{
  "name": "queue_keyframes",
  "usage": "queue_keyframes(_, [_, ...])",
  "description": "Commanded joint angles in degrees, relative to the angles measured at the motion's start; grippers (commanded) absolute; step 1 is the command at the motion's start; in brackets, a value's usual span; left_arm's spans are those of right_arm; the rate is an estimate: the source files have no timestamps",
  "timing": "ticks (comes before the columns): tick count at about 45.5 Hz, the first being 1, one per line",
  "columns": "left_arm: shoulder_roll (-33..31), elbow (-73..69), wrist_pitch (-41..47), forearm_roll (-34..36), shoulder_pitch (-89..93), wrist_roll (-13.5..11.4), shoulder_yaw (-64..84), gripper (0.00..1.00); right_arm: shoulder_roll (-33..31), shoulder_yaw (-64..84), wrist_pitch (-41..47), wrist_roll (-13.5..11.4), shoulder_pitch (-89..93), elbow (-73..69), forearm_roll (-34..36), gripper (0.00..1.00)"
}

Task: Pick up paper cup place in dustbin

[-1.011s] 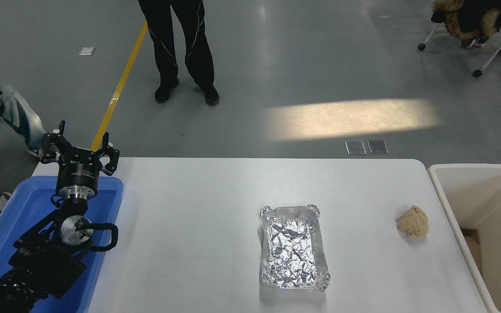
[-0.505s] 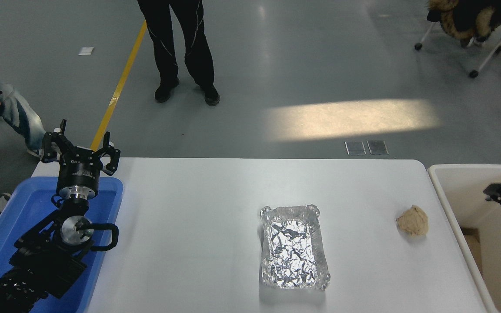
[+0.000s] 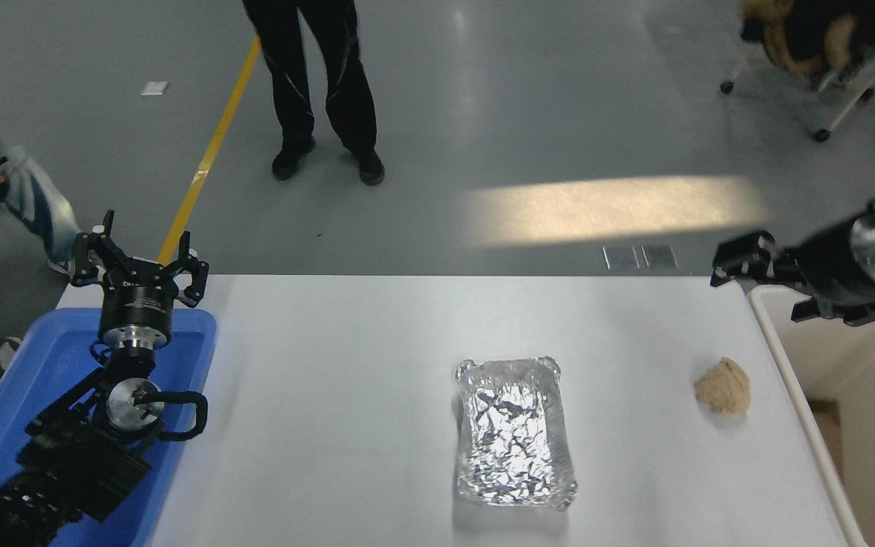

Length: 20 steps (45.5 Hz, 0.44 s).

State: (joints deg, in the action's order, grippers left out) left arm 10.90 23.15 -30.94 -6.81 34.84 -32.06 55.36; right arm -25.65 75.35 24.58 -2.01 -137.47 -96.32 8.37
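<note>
The paper cup does not show anywhere in the head view; it is hidden or out of view. The off-white dustbin (image 3: 793, 384) stands off the table's right end, cut by the picture's edge. My right gripper (image 3: 758, 282) hangs in the air over the bin's far left corner, pointing left toward the table. Its fingers are spread and nothing is between them. My left gripper (image 3: 139, 262) is parked at the lower left over the blue bin, open and empty.
A crinkled foil tray (image 3: 513, 433) lies at the table's middle front. A crumpled tan paper ball (image 3: 722, 386) lies near the table's right edge. A blue plastic bin (image 3: 4, 395) stands at the left. A person (image 3: 316, 83) stands beyond the table; another sits at far left.
My right arm has risen from low inside the dustbin at the right edge and swung up and left, now level with the bin's far corner. The left arm has not moved.
</note>
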Motion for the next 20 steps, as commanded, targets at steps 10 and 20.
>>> queue_keyframes(10, [-0.01,-0.04,0.00,-0.04,-0.03,-0.02,0.01,0.99,11.32,-5.92,10.57,-0.81,-7.99,-3.68,13.95,1.00])
queue_keyframes(20, [-0.01,0.05,0.00,-0.04,-0.03,-0.02,0.01,0.99,12.47,-2.40,10.22,-0.89,-7.37,-3.52,17.29,1.00])
